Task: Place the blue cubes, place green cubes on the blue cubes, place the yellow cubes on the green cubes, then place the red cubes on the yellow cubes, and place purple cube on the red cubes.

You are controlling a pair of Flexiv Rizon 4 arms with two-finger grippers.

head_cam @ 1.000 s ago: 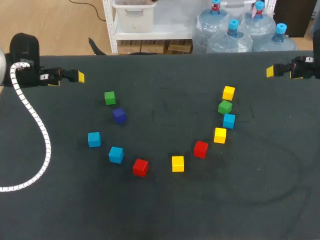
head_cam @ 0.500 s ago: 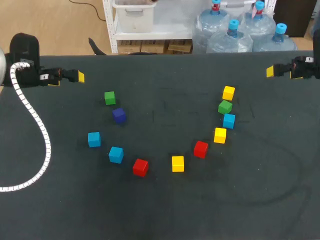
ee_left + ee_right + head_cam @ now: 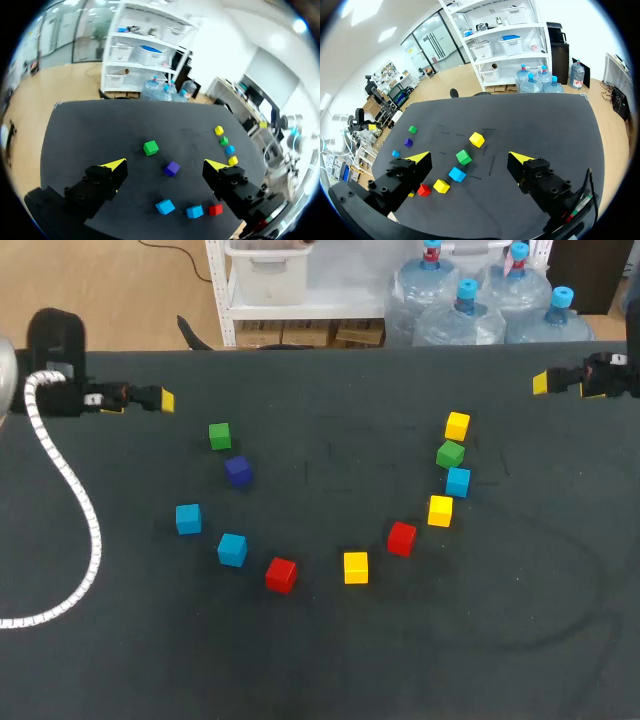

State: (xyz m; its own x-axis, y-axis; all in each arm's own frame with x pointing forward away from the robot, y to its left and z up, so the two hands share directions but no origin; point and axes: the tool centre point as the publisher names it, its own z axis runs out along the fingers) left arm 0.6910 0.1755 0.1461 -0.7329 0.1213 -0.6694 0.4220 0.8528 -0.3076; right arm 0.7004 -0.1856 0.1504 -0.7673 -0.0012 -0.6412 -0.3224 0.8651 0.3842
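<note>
Dark table (image 3: 320, 660) carries loose, unstacked cubes (image 3: 232, 549); left gripper (image 3: 165, 165) and right gripper (image 3: 469, 158), fingers apart and empty, seemingly parked back for clearance.

I see a dark table (image 3: 330, 660) carrying eleven single cubes in a loose U, none stacked. Left side: left green cube (image 3: 220, 435), purple cube (image 3: 238, 471), outer blue cube (image 3: 188, 518), inner blue cube (image 3: 232, 549), left red cube (image 3: 281, 574). Middle: middle yellow cube (image 3: 356, 567). Right side, close together: right red cube (image 3: 402, 538), lower yellow cube (image 3: 440, 510), right blue cube (image 3: 458, 481), right green cube (image 3: 450, 453), far yellow cube (image 3: 457, 426).
</note>
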